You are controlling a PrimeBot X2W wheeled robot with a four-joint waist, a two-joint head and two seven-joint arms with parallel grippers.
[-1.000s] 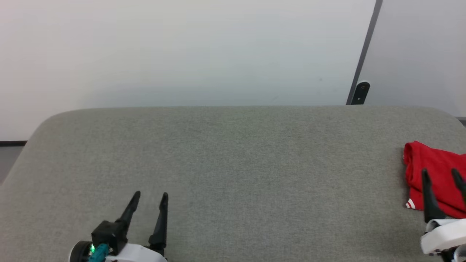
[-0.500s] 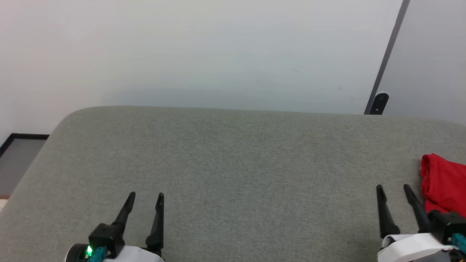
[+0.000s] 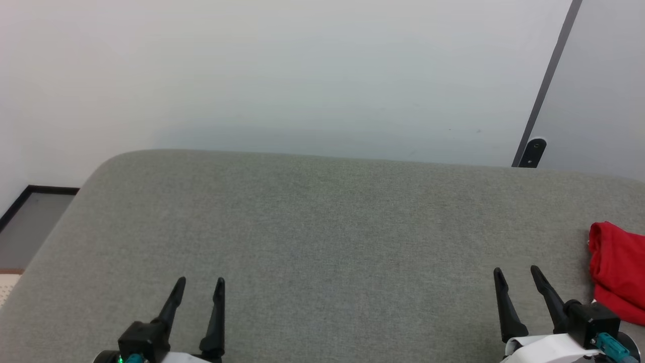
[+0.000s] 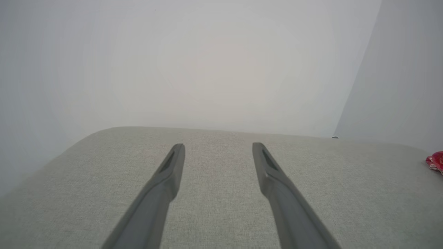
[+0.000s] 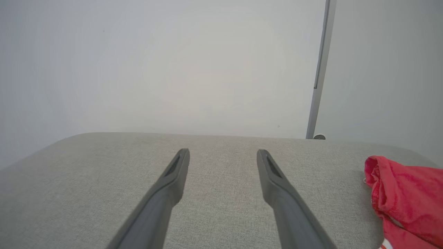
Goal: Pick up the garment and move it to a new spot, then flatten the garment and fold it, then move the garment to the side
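Shift: right pincer (image 3: 516, 272), whose fingers had crossed the garment (image 3: 617, 267) a second before, stood clear of it, on the cloth's 9 o'clock side. The head camera had swung as well, so the whole scene sat differently.
Left pincer (image 3: 201, 281): at 7 o'clock in the head view, jaws wide, nothing between them, fingers pointing to 12 over bare cover.
Right pincer: at 5 o'clock, jaws wide and empty; the tips were well clear of the cover.
Garment: red folded bundle at 4 o'clock, cut by the head view's right edge. It lay on the worktop near the right pincer, toward its 2 o'clock, apart from both fingers, with a sliver of white trim at its near edge.
Worktop (image 3: 322, 227): grey woven cover, far corners rounded.
Floor (image 3: 30, 222): grey patch with a dark border at 9 o'clock, past the worktop's left corner.
Wall (image 3: 302, 75): pale and plain at 12 o'clock.
Dark strip (image 3: 549, 85): slanted up the wall at 2 o'clock, with a small dark fitting (image 3: 534, 151) at its foot.
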